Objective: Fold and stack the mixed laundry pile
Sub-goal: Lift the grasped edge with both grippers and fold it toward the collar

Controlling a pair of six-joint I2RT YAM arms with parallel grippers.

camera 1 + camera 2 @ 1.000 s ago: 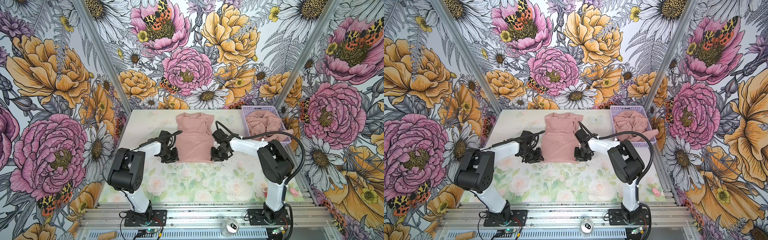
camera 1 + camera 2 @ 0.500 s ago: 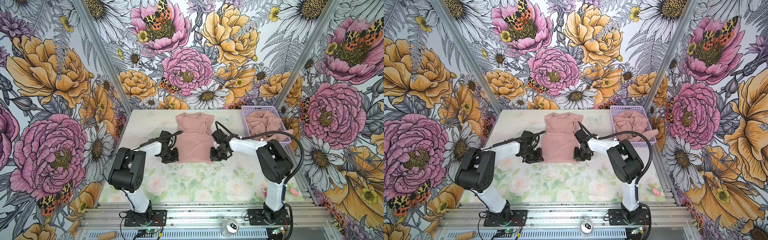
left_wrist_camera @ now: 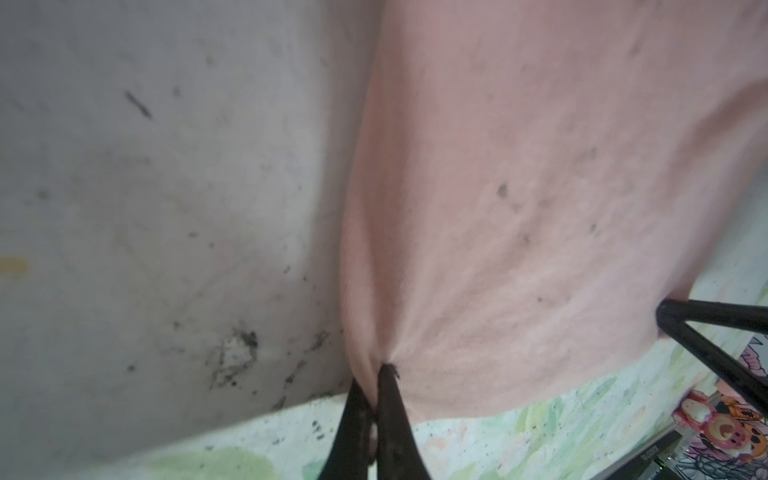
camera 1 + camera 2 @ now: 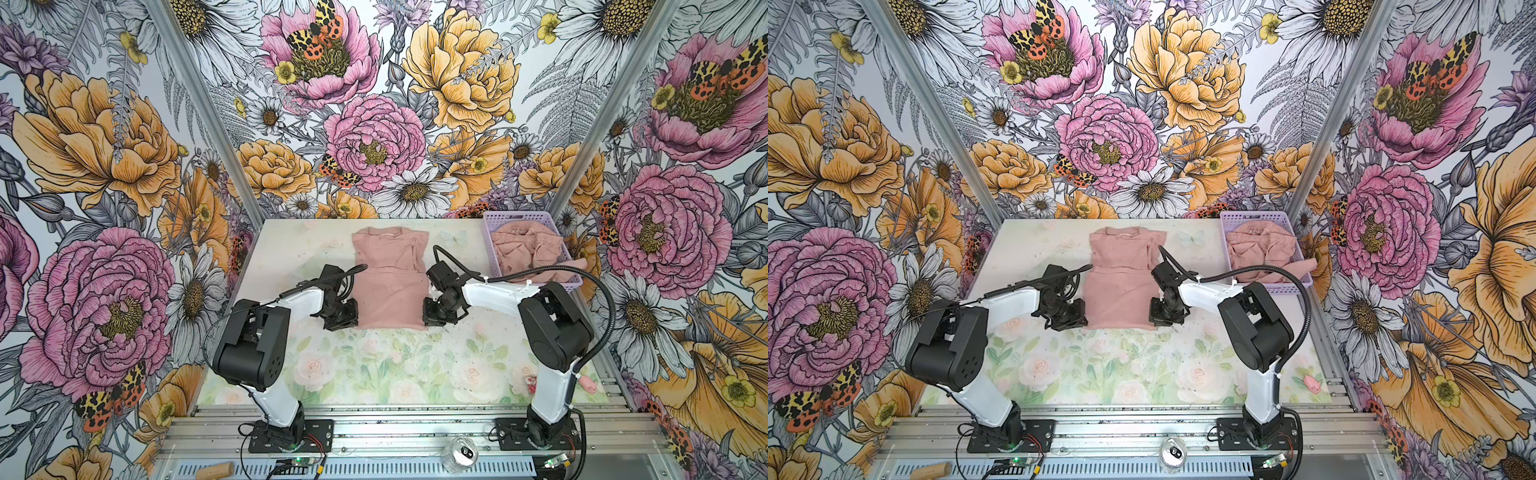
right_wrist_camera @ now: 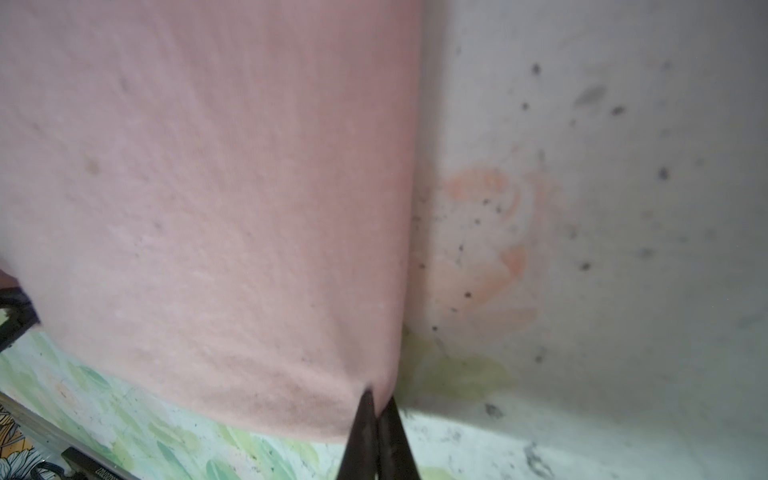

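Left tool (image 3: 376,376) and right tool (image 5: 379,402) have closed onto pink garment (image 4: 390,286) corners.

Dusty-pink garment (image 4: 390,286); lavender perforated basket (image 4: 517,215); pastel floral table (image 4: 374,365).

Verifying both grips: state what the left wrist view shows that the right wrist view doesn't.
Left wrist only: the shut left end effector bunching the dusty-pink soft garment. Right wrist only: a faded peach rose print. Both: the garment on the floral-printed table, its other hem corner pinched by the shut right end effector.
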